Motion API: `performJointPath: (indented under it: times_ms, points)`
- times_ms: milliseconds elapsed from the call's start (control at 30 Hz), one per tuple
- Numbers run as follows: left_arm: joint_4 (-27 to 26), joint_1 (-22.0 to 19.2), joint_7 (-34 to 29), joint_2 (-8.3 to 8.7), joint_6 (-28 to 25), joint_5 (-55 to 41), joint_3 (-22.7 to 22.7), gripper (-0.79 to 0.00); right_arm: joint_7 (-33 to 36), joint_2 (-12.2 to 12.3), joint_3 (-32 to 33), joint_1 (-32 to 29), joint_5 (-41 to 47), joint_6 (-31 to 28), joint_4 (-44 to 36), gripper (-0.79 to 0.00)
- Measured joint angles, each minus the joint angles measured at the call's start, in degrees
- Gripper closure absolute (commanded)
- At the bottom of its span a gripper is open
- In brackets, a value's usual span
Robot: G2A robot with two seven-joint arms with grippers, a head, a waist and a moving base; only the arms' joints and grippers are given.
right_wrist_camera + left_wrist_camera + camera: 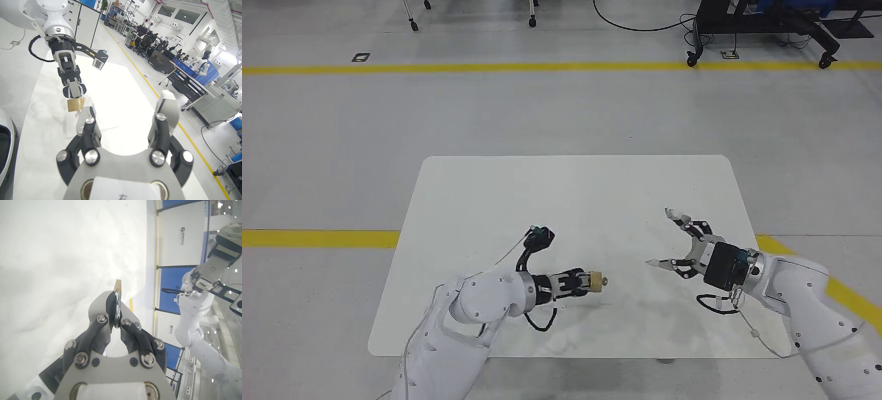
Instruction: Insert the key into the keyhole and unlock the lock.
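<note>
— White rounded-corner tabletop [572, 190] is sitting on pale grey floor [342, 150] crossed by yellow lines [542, 68].
— Left gripper [117, 306] is clamping the brass padlock [75, 105] (by its shackle) above it; right gripper [128, 100] is hanging wide open nearby.

My top camera looks down from above my arms over the whole worktop [572, 190]. Wrist cameras sit close behind my left end effector [117, 298] and right end effector [128, 100], facing each other along the worktop's near edge, each catching the other arm.
</note>
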Motion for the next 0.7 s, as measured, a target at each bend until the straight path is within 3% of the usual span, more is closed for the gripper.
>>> performJointPath:
  times_ms: [233, 267, 300, 333, 400, 433, 500, 533, 567, 700]
  points:
    - [-3.5, 4.2, 0.5, 1.53, 5.4, 8.9, -2.2, 0.0, 0.0, 0.0, 0.0, 0.0, 0.0, 0.0, 0.0, -0.785]
    - [-3.3, 4.4, 1.0, 1.69, 5.9, 10.3, -2.4, -0.031, 0.0, 0.0, 0.0, 0.0, 0.0, 0.0, 0.0, -0.785]
    - [-3.0, 4.5, 1.7, 1.78, 6.4, 11.1, -2.6, -0.139, 0.0, 0.0, 0.0, 0.0, 0.0, 0.0, 0.0, -0.785]
    - [-2.8, 4.6, 2.5, 1.86, 6.8, 11.5, -3.0, -0.197, 0.0, 0.0, 0.0, 0.0, 0.0, 0.0, 0.0, -0.785]
    - [-2.9, 5.1, 4.5, 1.99, 6.6, 10.6, -4.4, -0.262, 0.0, 0.0, 0.0, 0.0, 0.0, 0.0, 0.0, -0.785]
    - [-3.0, 5.5, 5.4, 2.08, 6.3, 10.4, -5.1, -0.357, 0.0, 0.0, 0.0, 0.0, 0.0, 0.0, 0.0, -0.785]
    - [-3.2, 6.4, 6.9, 2.34, 5.7, 11.1, -6.0, -0.434, 0.0, 0.0, 0.0, 0.0, 0.0, 0.0, 0.0, -0.785]
    - [-3.1, 6.7, 7.0, 2.46, 5.5, 11.6, -6.2, -0.634, 0.0, 0.0, 0.0, 0.0, 0.0, 0.0, 0.0, -0.785]
    - [-2.9, 6.9, 6.7, 2.61, 5.4, 11.9, -6.5, -0.785, 0.0, 0.0, 0.0, 0.0, 0.0, 0.0, 0.0, -0.785]
    - [-3.4, 7.3, 6.5, 2.86, 5.3, 10.7, -7.5, -0.785, 0.0, 0.0, 0.0, 0.0, 0.0, 0.0, 0.0, -0.785]
